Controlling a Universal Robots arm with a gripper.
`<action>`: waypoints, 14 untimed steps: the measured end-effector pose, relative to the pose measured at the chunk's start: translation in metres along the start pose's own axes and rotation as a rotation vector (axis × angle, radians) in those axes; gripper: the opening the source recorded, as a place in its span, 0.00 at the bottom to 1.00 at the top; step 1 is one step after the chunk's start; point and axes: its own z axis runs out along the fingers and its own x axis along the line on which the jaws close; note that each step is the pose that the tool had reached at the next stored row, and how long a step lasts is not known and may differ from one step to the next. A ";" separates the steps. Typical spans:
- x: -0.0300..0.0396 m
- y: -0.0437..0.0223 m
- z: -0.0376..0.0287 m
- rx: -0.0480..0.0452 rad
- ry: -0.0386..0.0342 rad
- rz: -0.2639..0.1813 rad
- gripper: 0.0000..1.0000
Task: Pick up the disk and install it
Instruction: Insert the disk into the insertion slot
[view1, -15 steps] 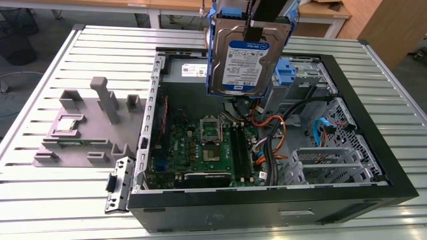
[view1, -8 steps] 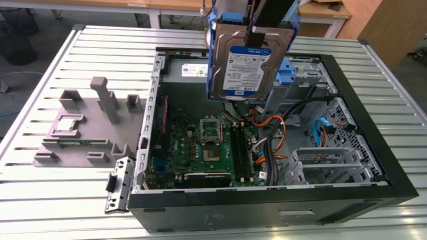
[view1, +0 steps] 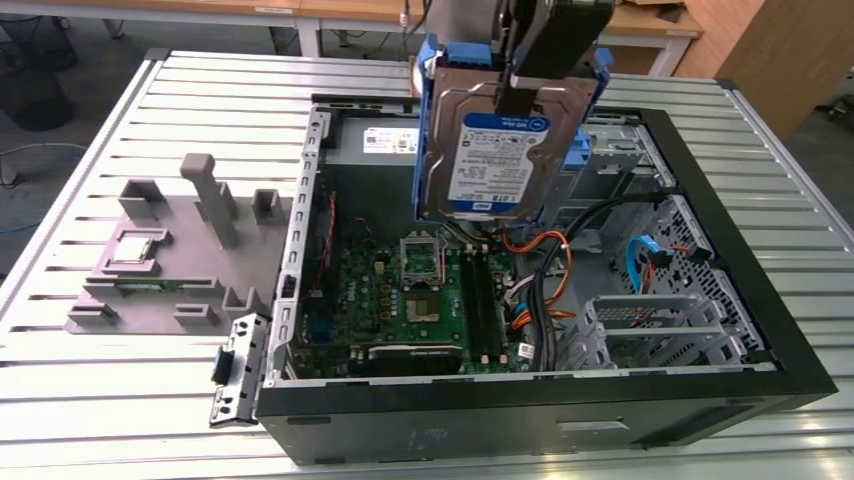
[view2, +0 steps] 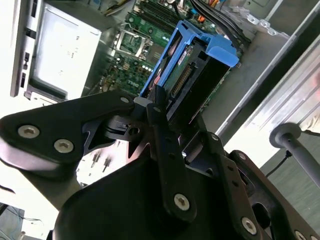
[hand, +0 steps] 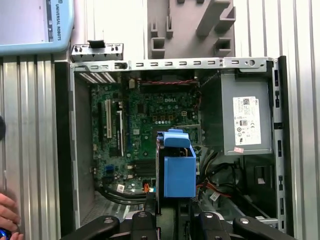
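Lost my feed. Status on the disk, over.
Gripper shut on the disk. Disk upright above the open computer case, not installed. Cables in the case below.

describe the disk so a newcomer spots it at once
Start at the open black computer case on the slatted table. Above its motherboard, the claw holds the disk upright: a silver slab with a white-and-blue label, framed by blue rails.
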 end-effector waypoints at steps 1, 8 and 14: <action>0.0030 -0.0002 0.0000 0.0000 -0.0001 0.000 0.35; 0.0240 -0.0013 -0.0009 0.0000 0.0000 0.000 0.35; 0.0406 -0.0022 -0.0015 0.0001 -0.0001 0.000 0.35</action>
